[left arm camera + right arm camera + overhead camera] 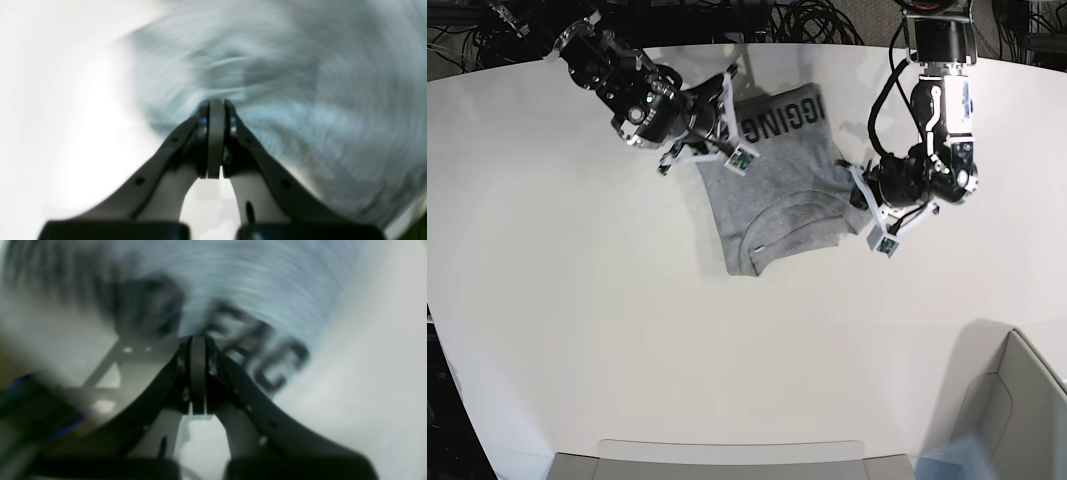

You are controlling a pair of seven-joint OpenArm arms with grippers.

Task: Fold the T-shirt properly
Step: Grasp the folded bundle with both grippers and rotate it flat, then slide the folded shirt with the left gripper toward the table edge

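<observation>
A grey T-shirt [777,195] lies partly folded on a white worktop [577,330], toward the far middle of the base view. A flap at its far edge shows black block lettering; the nearer part is plain grey with the collar curve visible.

The right arm's fingers [727,125] sit at the shirt's far left edge, beside the lettering. The left arm's fingers [855,185] sit at the shirt's right edge.

The left wrist view, heavily blurred, adds what the base view cannot: the left fingers [216,103] are pressed together, their tips against plain grey cloth [300,100]. The blur hides whether cloth is pinched between them.

The right wrist view, also blurred, shows the right fingers [198,340] pressed together too, tips at the edge of the lettered cloth [260,350]; whether they pinch it cannot be told.
</observation>
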